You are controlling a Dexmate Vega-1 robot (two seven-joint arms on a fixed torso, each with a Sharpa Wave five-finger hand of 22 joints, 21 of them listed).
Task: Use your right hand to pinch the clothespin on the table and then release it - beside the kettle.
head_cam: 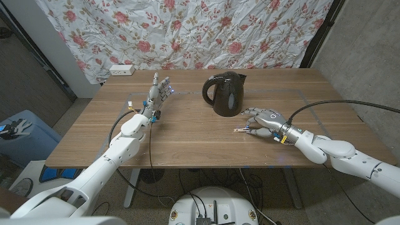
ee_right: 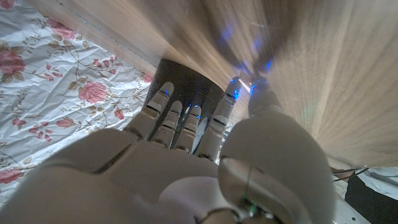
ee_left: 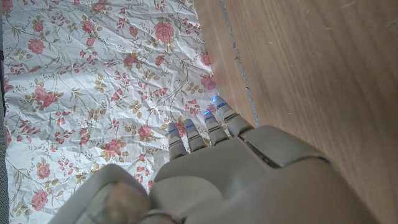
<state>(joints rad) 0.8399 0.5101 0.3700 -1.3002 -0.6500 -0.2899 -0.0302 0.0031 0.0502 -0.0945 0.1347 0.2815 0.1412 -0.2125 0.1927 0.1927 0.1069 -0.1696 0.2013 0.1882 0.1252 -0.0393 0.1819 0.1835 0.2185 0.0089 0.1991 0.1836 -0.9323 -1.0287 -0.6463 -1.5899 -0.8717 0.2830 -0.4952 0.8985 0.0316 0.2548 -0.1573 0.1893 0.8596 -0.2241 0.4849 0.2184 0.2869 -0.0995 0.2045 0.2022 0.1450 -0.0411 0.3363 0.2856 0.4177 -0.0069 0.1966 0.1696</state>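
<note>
The right arm point(head_cam: 340, 153) enters at the lower corner, nearest the head camera, reaching to the right hand point(head_cam: 265, 120) just beside the kettle point(head_cam: 225, 93). The head view shows a small pale clothespin point(head_cam: 240, 130) at its fingers point(head_cam: 250, 128), low on the counter point(head_cam: 187, 134); whether they pinch it or only touch it I cannot tell. The right wrist view shows the fingers point(ee_right: 180, 118) curled toward the kettle's dark base point(ee_right: 186, 84), the thumb tip close beside them, the spot blurred. The left hand point(head_cam: 156, 95) stands well apart on the counter's far left, fingers point(ee_left: 199, 130) straight, close together, holding nothing, pointing to the flowered cloth point(ee_left: 93, 81).
</note>
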